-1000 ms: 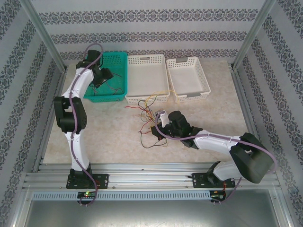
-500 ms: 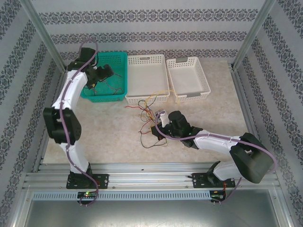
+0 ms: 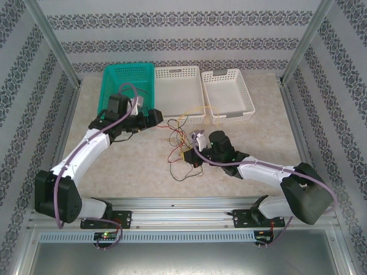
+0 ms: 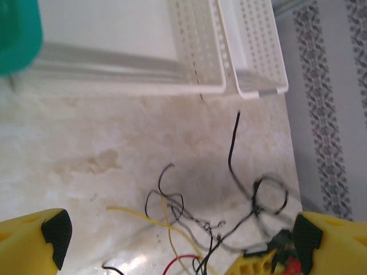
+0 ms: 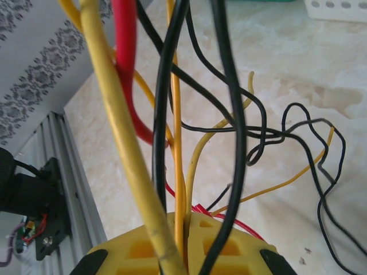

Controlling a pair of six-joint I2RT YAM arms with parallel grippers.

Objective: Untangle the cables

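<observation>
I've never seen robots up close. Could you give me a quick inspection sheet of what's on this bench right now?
Surface: beige table, faintly stained.
Job's things: cables, red, yellow and black, tangled in front of the baskets.
Clutter: green basket; two white baskets, bare inside.
Claws: left claw open, facing the tangle; right claw shut on the cables.
Cables: mauve leads run along both arms.
Surroundings: patterned walls, metal frame.
</observation>
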